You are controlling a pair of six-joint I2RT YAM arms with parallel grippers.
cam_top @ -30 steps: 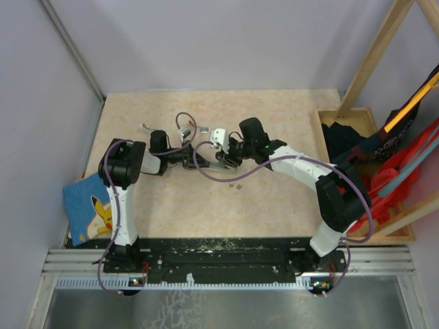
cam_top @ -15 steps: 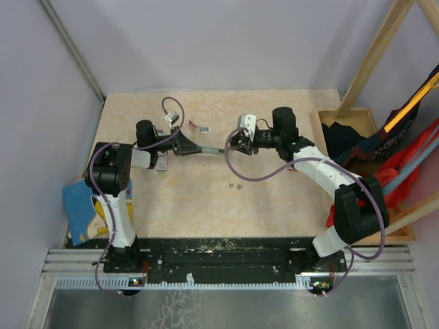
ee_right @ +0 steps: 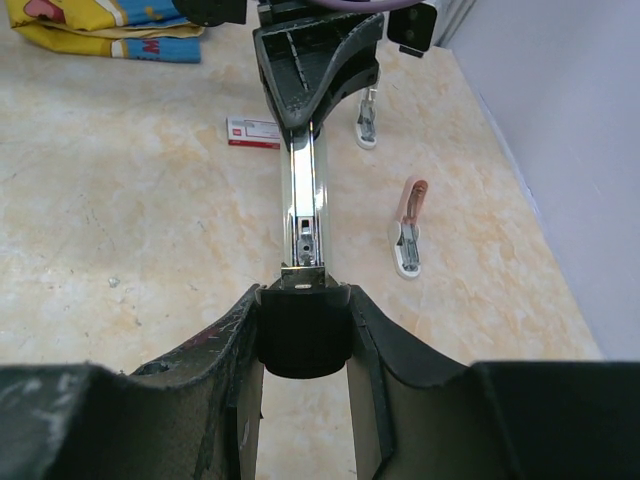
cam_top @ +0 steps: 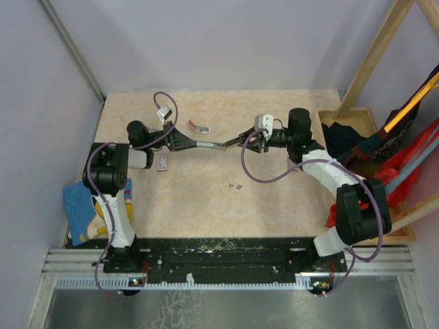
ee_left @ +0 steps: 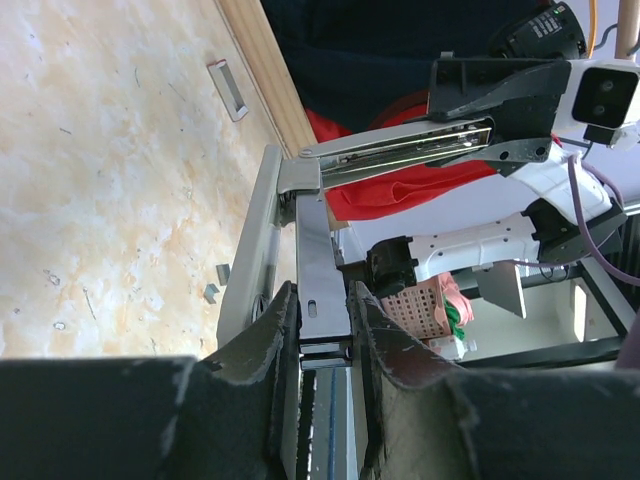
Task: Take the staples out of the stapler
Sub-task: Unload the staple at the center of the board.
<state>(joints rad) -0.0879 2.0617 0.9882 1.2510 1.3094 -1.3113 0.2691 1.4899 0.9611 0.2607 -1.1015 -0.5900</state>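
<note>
stapler (cam_top: 214, 144) is held opened out above the far middle of the table (cam_top: 178, 205), silvery base clamped in the left gripper (cam_top: 186, 142), black top arm clamped in the right gripper (cam_top: 245, 139); staples (cam_top: 235, 186) lie loose on the table on its near side. a red-tailed clip (cam_top: 201, 127) lies just beyond the stapler, a white-and-red tag (cam_top: 162, 163) near the left gripper. a further small silvery piece (ee_right: 366, 120) is shown only in the right wrist view.

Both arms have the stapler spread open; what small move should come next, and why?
Probably tip the stapler so its open channel faces down. The left end effector and right end effector hold it spread open above the table, with only a few staples lying below.
</note>
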